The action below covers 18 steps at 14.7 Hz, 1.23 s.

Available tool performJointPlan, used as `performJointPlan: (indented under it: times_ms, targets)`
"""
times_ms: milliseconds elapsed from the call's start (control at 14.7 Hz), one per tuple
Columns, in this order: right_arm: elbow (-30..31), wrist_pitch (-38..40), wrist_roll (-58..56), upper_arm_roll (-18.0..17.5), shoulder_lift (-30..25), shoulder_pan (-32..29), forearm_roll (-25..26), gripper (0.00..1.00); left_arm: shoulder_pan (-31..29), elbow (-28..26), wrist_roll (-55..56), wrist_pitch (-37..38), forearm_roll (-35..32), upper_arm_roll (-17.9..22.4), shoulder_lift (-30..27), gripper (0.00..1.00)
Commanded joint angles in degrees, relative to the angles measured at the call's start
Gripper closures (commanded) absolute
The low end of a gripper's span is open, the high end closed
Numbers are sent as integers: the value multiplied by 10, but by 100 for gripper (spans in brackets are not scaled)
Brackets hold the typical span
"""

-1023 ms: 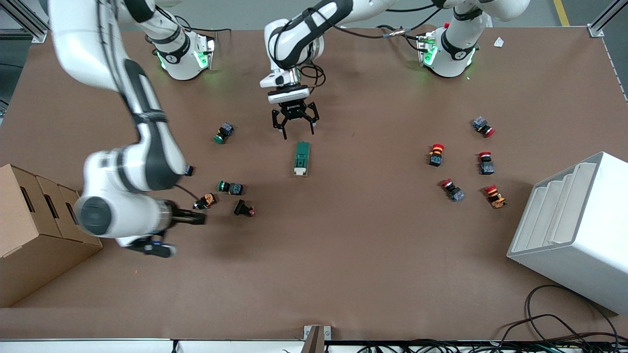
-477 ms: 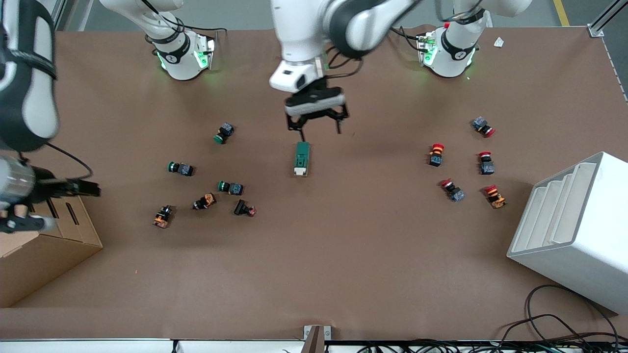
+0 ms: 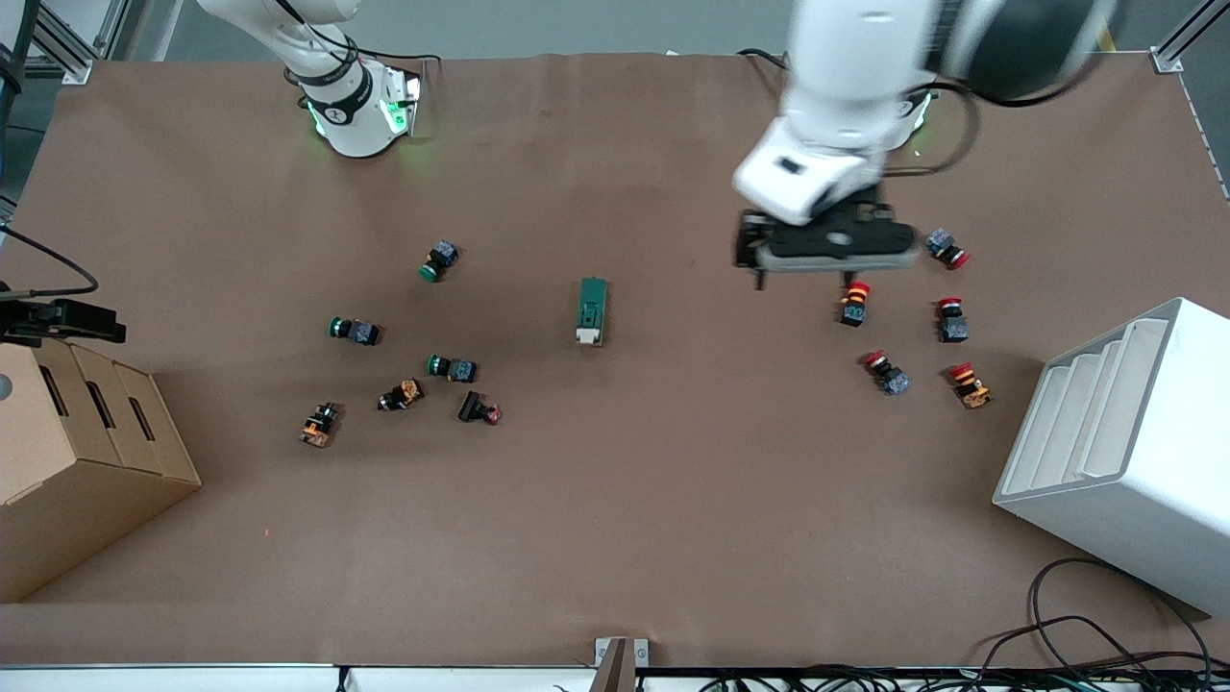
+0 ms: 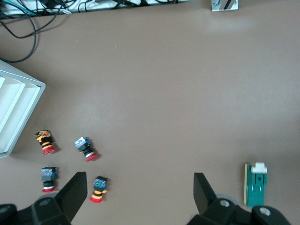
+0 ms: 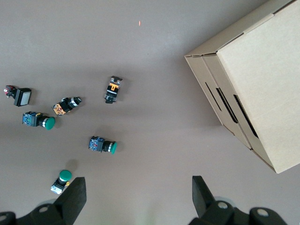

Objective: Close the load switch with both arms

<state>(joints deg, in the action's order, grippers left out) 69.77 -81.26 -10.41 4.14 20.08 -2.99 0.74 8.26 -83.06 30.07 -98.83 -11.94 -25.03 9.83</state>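
Observation:
The load switch (image 3: 592, 310) is a dark green block with a white lever end, lying flat mid-table with nothing touching it. It also shows in the left wrist view (image 4: 255, 184). My left gripper (image 3: 824, 252) is up in the air over the red push-buttons (image 3: 854, 303), well toward the left arm's end from the switch. In its wrist view it (image 4: 139, 193) is open and empty. My right gripper (image 3: 67, 322) is at the right arm's end, over the cardboard box (image 3: 77, 452). In its wrist view it (image 5: 138, 196) is open and empty.
Several green and orange push-buttons (image 3: 452, 367) lie toward the right arm's end, also in the right wrist view (image 5: 102, 145). Several red push-buttons (image 4: 86, 148) lie toward the left arm's end. A white stepped bin (image 3: 1115, 452) stands there. Cables (image 3: 1086, 644) lie at the front edge.
The left arm swung away from above the load switch to over the red push-buttons. The right arm withdrew from the green push-buttons to over the cardboard box. The switch has not moved.

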Motion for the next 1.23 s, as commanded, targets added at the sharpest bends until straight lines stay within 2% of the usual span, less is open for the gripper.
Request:
performJointPlan:
  times_ms: [0, 273, 545, 682, 1023, 1159]
  targets:
    - [-2, 14, 7, -13, -5, -4, -37, 0, 6, -5, -102, 42, 48, 72, -37, 0]
    - [5, 44, 13, -12, -34, -7, -36, 0, 10, -11, -256, 92, 78, 156, -60, 0]
    - [11, 54, 50, -9, -50, 24, -22, 0, 7, -75, -263, 87, 126, 208, -111, 0]
    - [12, 52, 51, -9, -57, 33, -2, 0, 2, -95, -265, 84, 129, 212, -126, 0]
    - [127, 12, 53, 2, -144, 44, -3, 0, -23, -141, -266, 59, 127, 213, -159, 0]
    - [149, 5, 53, 4, -162, 49, -4, 0, -24, -141, -266, 58, 124, 213, -161, 0]
